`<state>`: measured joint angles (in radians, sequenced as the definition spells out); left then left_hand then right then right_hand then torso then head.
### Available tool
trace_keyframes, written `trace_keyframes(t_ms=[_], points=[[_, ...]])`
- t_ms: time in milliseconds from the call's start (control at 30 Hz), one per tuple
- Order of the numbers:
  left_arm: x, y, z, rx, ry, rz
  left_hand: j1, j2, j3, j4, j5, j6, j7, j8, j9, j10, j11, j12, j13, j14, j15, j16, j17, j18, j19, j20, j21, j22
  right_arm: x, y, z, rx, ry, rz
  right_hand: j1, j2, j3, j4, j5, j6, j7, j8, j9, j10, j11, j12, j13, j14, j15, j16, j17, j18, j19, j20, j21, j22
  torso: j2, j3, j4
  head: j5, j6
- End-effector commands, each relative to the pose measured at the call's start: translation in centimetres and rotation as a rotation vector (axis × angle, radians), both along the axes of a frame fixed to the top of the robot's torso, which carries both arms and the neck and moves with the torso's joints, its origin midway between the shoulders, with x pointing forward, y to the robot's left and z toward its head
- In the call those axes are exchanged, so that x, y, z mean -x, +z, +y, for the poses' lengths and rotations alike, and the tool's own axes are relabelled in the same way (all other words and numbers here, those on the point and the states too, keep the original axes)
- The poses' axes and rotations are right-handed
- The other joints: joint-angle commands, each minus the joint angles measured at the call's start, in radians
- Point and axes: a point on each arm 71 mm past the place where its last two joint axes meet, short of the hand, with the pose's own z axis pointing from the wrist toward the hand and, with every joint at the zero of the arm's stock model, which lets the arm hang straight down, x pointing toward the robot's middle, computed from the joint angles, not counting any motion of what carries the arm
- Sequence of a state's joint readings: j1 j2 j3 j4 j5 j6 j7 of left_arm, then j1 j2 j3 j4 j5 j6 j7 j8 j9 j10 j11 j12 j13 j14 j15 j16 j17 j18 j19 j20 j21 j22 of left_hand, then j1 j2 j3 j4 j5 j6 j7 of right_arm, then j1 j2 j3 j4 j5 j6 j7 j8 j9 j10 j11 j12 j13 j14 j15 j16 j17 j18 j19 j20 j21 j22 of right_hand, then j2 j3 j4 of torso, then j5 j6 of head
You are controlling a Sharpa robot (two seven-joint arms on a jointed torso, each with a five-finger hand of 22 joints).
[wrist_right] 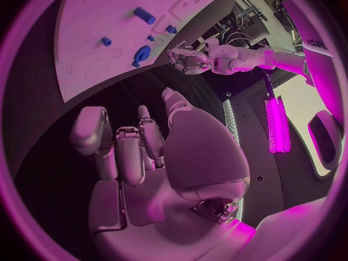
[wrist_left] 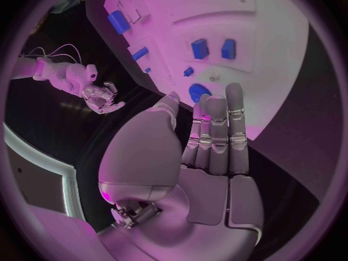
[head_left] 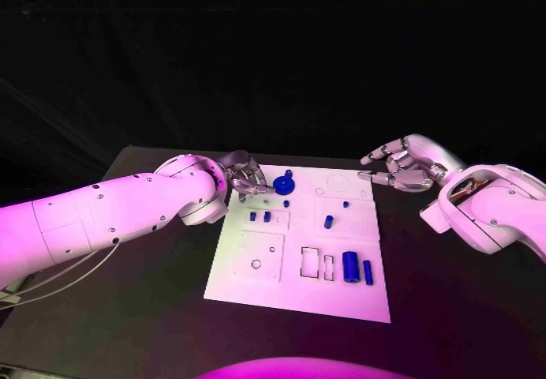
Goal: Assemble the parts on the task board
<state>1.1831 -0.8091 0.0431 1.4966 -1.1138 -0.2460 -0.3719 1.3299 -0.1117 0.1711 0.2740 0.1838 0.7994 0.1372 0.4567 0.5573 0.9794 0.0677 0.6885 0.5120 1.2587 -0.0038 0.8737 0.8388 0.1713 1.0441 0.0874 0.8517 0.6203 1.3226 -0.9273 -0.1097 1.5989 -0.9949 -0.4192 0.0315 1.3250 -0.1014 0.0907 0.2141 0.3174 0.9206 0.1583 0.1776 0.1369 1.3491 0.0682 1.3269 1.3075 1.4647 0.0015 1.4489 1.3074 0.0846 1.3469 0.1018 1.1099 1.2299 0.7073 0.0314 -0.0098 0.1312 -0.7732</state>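
The left hand is at the far left corner of the task board, over the board's edge. Its fingers lie straight and close together, and they hold nothing; the fingertips are just beside the round blue part, but I cannot tell if they touch it. In the left wrist view this round blue part shows just past the fingertips.

On the board, going to the right, two small blue blocks stand side by side in the left half. A small blue peg is near them, close to the round part. In the middle there is one more small blue piece. Nearer to the robot, a blue cylinder lies beside a thin blue bar, in the right part of the board.

The right hand is above the black table, off the far right corner of the board. Its fingers are curled loosely and a little apart, with nothing between them.
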Motion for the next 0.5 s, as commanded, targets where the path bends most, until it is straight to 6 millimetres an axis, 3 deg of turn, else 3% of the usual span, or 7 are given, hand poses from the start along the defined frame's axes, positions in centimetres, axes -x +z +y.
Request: trace_keyframes(t_ms=[33, 167, 400, 500], points=[[0.4, 1.5, -2.5, 0.041, -0.205, -0.224, 0.131, -0.015, 0.059, -0.043, 0.002, 0.014, 0.012, -0.033, -0.054, -0.04, 0.004, -0.057, -0.054, -0.026, 0.012, -0.051, -0.059, 0.012, 0.004, 0.006, -0.036, -0.027, 0.0, 0.0, 0.0, 0.006, 0.005, -0.005, -0.002, 0.006, -0.007, -0.001, 0.005, -0.005, -0.004, 0.005, -0.001, -0.004, 0.001, -0.003, 0.007, 0.06, -0.008, -0.004, 0.076, 0.016, -0.001, -0.002, -0.006, -0.002, 0.001, -0.0005, -0.0016, -0.005, 0.005], [0.8, 1.5, -4.1, -0.014, -0.313, -0.31, 0.201, -0.04, 0.121, -0.062, 0.006, 0.073, 0.005, -0.066, -0.122, -0.019, 0.001, -0.106, -0.121, -0.013, 0.004, -0.034, -0.064, 0.013, 0.023, 0.004, -0.047, -0.036, 0.0, -0.1, 0.0, 0.005, 0.005, -0.004, -0.002, 0.006, -0.007, -0.001, 0.005, -0.005, -0.004, 0.005, -0.001, -0.014, 0.001, -0.013, -0.004, 0.06, -0.008, -0.005, 0.074, 0.016, -0.002, -0.002, -0.007, -0.003, 0.002, -0.0002, -0.0017, -0.012, 0.01], [0.5, 0.6, -5.4, -0.156, -0.406, -0.365, 0.176, -0.092, 0.123, -0.042, 0.003, 0.076, 0.007, -0.131, -0.196, -0.03, 0.012, -0.183, -0.2, 0.031, 0.01, 0.03, -0.038, 0.013, 0.05, 0.009, -0.039, -0.033, 0.1, -0.1, 0.1, 0.004, 0.006, -0.003, -0.001, 0.007, -0.007, -0.001, 0.006, -0.005, -0.004, 0.005, -0.001, -0.019, 0.001, -0.019, -0.01, 0.06, -0.008, -0.006, 0.073, 0.016, -0.002, -0.002, -0.008, -0.003, 0.001, 0.0008, -0.0019, -0.014, 0.012], [0.3, 0.0, -5.8, -0.22, -0.439, -0.375, 0.174, -0.1, 0.123, -0.042, 0.002, 0.112, 0.002, -0.149, -0.23, -0.006, 0.011, -0.207, -0.237, 0.082, 0.007, 0.131, 0.035, 0.008, 0.083, 0.007, 0.001, 0.005, 0.1, -0.1, 0.1, 0.003, 0.007, -0.002, -0.001, 0.007, -0.007, -0.001, 0.006, -0.005, -0.004, 0.005, -0.001, -0.019, 0.001, -0.019, -0.01, 0.06, -0.008, -0.006, 0.073, 0.016, -0.002, -0.002, -0.008, -0.003, 0.002, 0.0012, -0.0006, -0.016, 0.016]])
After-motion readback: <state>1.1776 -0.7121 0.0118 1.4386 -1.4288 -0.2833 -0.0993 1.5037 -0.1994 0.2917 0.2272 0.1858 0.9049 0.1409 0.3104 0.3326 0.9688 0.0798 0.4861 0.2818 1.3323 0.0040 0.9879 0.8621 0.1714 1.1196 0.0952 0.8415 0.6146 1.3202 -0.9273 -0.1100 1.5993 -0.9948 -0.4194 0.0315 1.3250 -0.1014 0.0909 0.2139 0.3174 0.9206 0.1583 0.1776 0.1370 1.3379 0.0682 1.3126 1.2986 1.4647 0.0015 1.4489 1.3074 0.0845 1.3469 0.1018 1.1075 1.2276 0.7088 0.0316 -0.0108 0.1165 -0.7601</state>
